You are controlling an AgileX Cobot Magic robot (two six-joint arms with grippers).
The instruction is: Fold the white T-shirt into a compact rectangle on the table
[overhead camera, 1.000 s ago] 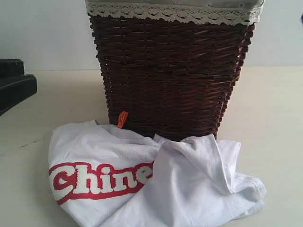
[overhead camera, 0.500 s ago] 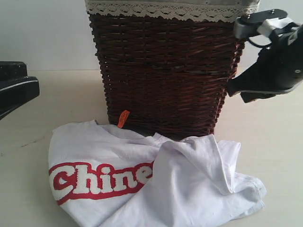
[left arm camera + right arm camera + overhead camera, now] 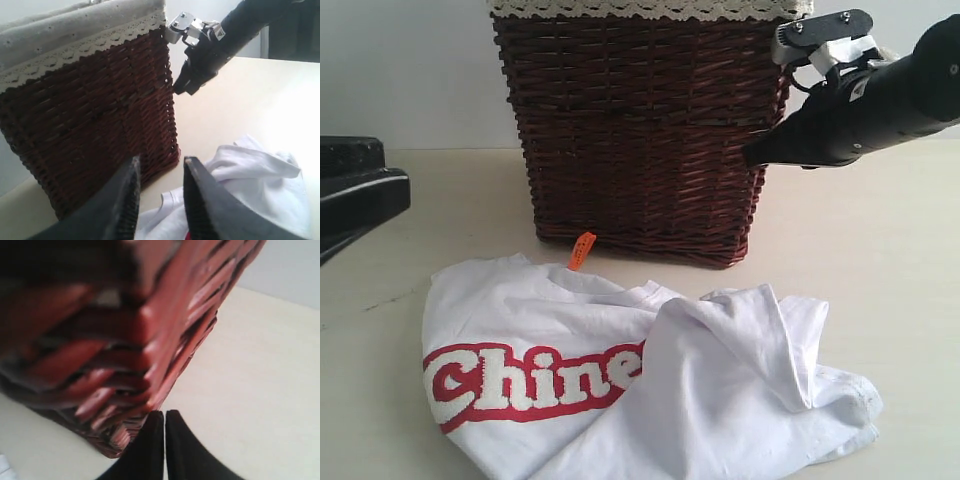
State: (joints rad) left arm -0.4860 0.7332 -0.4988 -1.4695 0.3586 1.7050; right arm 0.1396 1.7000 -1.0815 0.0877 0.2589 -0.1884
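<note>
1. The white T-shirt (image 3: 620, 385) lies crumpled on the table (image 3: 890, 260), in front of a dark wicker basket (image 3: 640, 130). It is apart from the basket's base.
2. Its red-edged lettering (image 3: 520, 385) reads "Chine". The rest is covered by a flap of cloth folded over from the right.
3. A small orange tag (image 3: 581, 250) stands up at the shirt's far edge, just before the basket.
4. A white lace trim (image 3: 640, 8) runs along the basket's rim.
5. The right gripper (image 3: 752, 156) has its jaws pressed together and holds nothing. Its tip meets the basket's right corner, seemingly touching the wicker.
6. The left gripper (image 3: 161, 165) has its jaws apart with nothing between them. It hangs above the table to the left of basket and shirt.
7. In the exterior view a dark part of the left arm (image 3: 355, 195) shows at the left edge, and the right arm at the upper right.
</note>
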